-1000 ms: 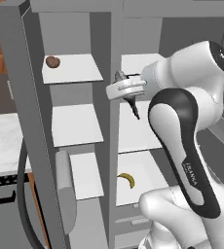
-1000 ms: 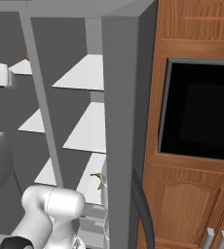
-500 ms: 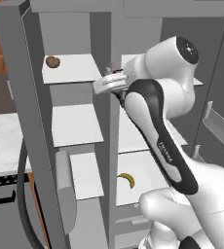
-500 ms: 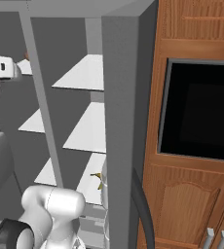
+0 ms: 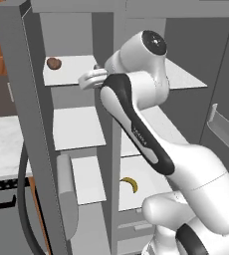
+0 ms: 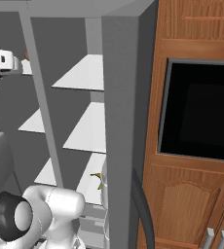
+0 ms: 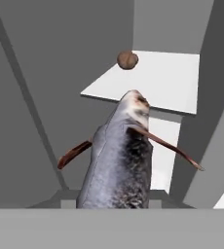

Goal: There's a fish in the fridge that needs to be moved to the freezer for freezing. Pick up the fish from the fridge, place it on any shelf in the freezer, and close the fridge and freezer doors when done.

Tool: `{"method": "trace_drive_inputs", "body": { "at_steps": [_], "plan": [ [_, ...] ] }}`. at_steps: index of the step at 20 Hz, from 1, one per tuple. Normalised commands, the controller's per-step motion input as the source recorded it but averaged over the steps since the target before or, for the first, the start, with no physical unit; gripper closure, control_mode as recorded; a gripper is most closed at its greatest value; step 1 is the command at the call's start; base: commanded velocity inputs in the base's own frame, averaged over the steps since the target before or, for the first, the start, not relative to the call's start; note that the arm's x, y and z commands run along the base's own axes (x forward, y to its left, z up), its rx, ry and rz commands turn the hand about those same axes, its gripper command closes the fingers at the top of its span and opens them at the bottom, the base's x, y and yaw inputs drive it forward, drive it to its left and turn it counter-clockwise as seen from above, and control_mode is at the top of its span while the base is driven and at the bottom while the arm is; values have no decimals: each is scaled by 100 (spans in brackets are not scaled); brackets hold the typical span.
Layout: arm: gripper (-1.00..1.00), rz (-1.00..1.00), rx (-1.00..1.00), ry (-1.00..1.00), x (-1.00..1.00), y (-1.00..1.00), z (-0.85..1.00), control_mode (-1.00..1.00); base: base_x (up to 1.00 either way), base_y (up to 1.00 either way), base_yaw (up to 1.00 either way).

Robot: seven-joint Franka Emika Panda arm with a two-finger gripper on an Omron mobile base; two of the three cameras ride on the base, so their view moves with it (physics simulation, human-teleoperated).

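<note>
A round brown lump point(image 5: 54, 63) sits on a white panel high up, well above and to the left of the yellow banana point(image 5: 131, 184). A wooden cabinet point(image 6: 196, 194) with a black oven window point(image 6: 201, 112) stands right of the banana. A marble counter point(image 5: 2, 149) lies far left.

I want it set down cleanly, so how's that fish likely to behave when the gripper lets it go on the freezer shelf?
The fish looks smooth and tapered, so it may slide. Its rounded body could roll sideways, though its thin fins may check that. The brown lump on that shelf looks apt to roll if nudged.
</note>
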Motion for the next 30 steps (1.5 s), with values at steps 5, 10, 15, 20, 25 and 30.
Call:
{"method": "trace_drive_inputs", "body": {
  "at_steps": [5,10,15,20,25,30],
  "plan": [
    [100,0,-3,5,55,3,-1,-100,0,0,0],
    [100,0,-8,0,42,13,-10,-100,0,0,0],
    [100,-1,-9,0,46,22,-14,-100,0,0,0],
    [100,-2,-9,0,46,24,-11,-100,0,0,0],
    [100,-2,-7,2,48,16,-10,-100,0,0,0],
    [100,-1,-7,3,49,19,-11,-100,0,0,0]
  ]
}}
